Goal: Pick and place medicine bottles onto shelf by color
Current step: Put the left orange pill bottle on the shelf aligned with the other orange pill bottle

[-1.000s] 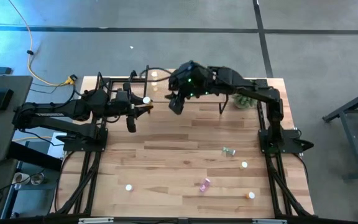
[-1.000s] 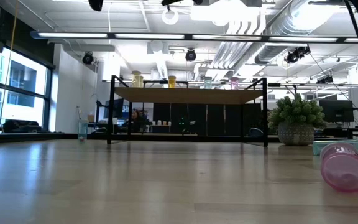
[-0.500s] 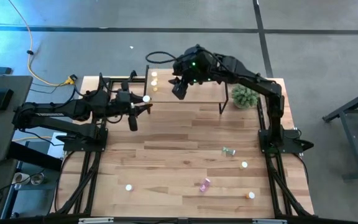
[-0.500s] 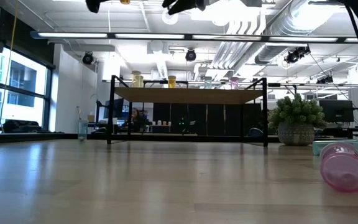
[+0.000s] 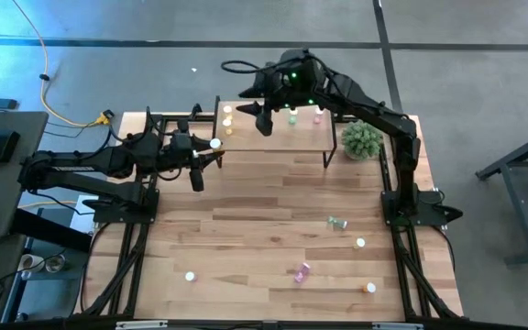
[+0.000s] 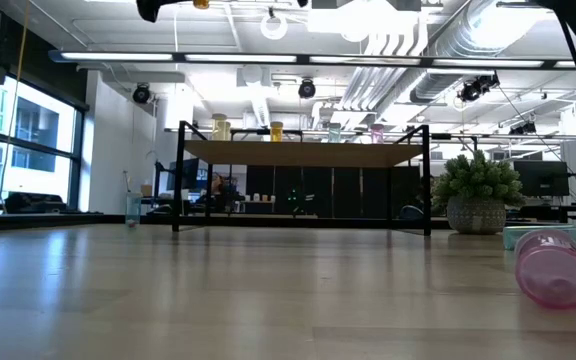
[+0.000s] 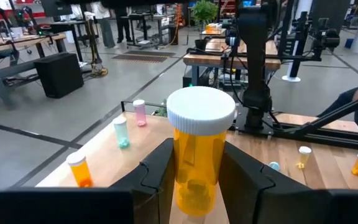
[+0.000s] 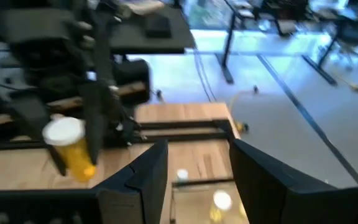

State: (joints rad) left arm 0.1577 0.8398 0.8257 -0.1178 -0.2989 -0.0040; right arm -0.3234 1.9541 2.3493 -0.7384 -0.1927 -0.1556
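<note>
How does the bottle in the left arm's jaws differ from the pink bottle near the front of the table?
The held bottle is yellow; the pink bottle is pink. The held bottle stands upright between the left gripper's jaws, off the table; the pink bottle lies on its side on the tabletop, untouched. The held bottle's white cap shows plainly; the pink bottle's cap cannot be made out. Both are see-through cylinders.

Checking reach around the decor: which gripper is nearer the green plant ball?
Right. The right gripper hovers over the shelf, some way from the plant ball; the left gripper is farther, beyond the shelf's opposite end.
</note>
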